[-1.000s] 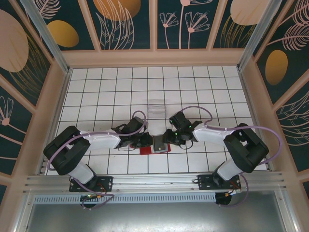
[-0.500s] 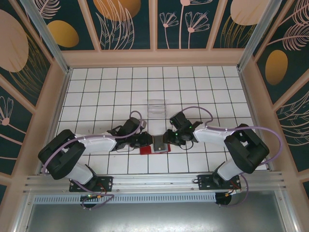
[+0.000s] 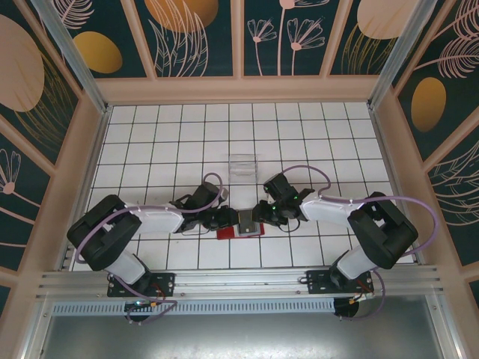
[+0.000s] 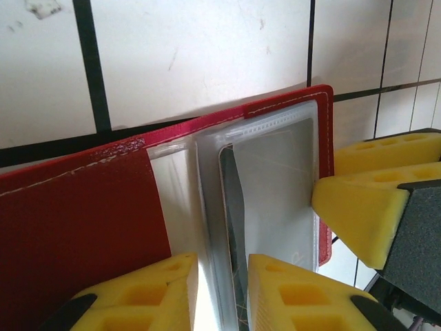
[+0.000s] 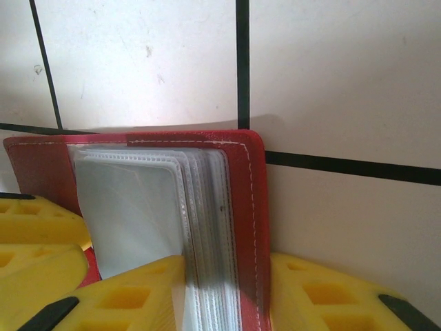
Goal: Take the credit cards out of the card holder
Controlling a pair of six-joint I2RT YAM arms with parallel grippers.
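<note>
Left gripper (image 4: 222, 265): yellow fingers stand a narrow gap apart, astride one clear plastic sleeve (image 4: 279, 186) of the small red folding card holder (image 4: 83, 207). Cannot tell whether they pinch the sleeve or merely flank it. Inside that sleeve a dark, thin credit card (image 4: 236, 234) shows as a narrow strip running down between the two fingers; most of its face is hazed by the plastic.

Right gripper (image 5: 226, 265): jaws are part open astride the card holder's opposite edge. One yellow finger is against the stack of clear sleeves and the other against the outside of the stitched red cover. In the left wrist view its fingers (image 4: 358, 207) touch the far edge of the same sleeve.

Card holder: lies open on the white tiled table (image 3: 165, 134), red flap spread flat to one side and sleeves fanned up from the spine. In the top view it sits near the table's front edge, midway between the two arms. Both grippers meet over it, with a grey leaf raised between them.

Further out: a small clear plastic box (image 3: 242, 166) stands on the tiles behind the holder, apart from it and from both grippers.
</note>
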